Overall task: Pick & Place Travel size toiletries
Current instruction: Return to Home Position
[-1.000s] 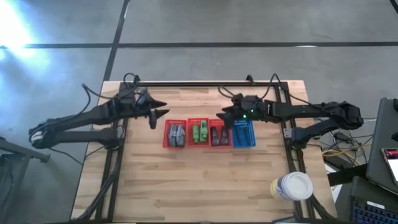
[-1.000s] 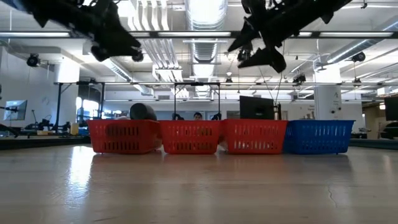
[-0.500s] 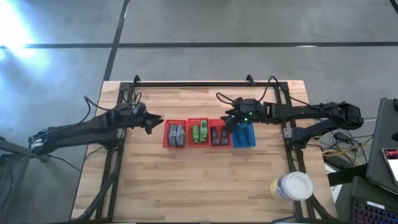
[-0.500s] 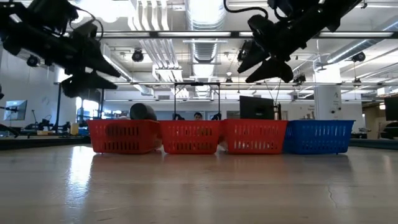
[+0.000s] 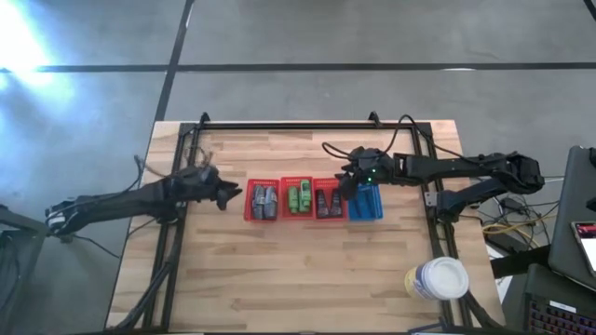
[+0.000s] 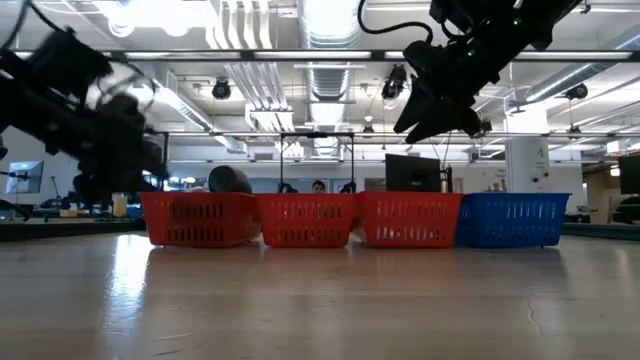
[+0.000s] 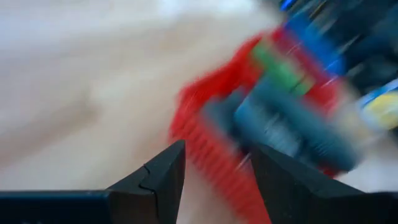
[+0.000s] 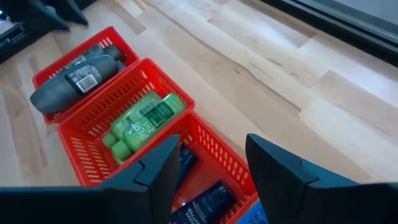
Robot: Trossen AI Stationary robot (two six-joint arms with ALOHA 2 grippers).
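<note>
Four mesh baskets stand in a row mid-table. The left red basket [image 5: 263, 202] holds grey containers [image 8: 81, 78], the middle red basket [image 5: 297, 198] holds green bottles [image 8: 140, 121], and the right red basket [image 5: 326, 202] holds dark tubes [image 8: 199, 205]. A blue basket [image 5: 365, 202] stands at the row's right end. My left gripper [image 5: 226, 195] is open and empty, low beside the left red basket's left wall [image 7: 205, 155]. My right gripper [image 5: 345, 181] is open and empty, well above the right red basket [image 6: 430, 105].
A big yellow jar with a white lid [image 5: 436, 277] stands near the table's front right corner. A dark frame rail [image 5: 307, 126] runs along the far edge. Bare wood [image 5: 298, 270] lies in front of the baskets.
My left gripper has come down from high above the table to about basket height and gone toward the near edge, ending beside the left red basket. My right gripper has shifted a little toward the table's right and slightly down. The baskets and their contents have stayed put.
</note>
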